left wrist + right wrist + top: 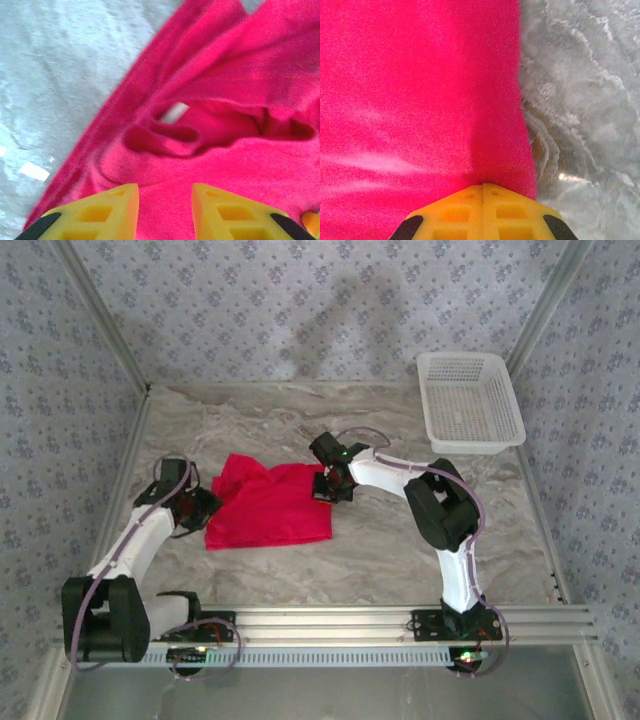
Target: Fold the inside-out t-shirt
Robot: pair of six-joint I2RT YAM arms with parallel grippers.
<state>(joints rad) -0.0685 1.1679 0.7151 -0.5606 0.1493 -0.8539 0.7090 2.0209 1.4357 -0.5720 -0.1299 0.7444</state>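
Right gripper [483,186], yellow fingers [455,212] pressed flush together, pinching the right edge of the red t-shirt [415,85]; smooth cloth at left, grey marbled table [585,100] at right.

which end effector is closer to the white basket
Right. The right end effector is shut on the right edge of the t-shirt, on the side toward the basket at the far right. The left end effector is open at the left edge of the t-shirt, farther from the basket.
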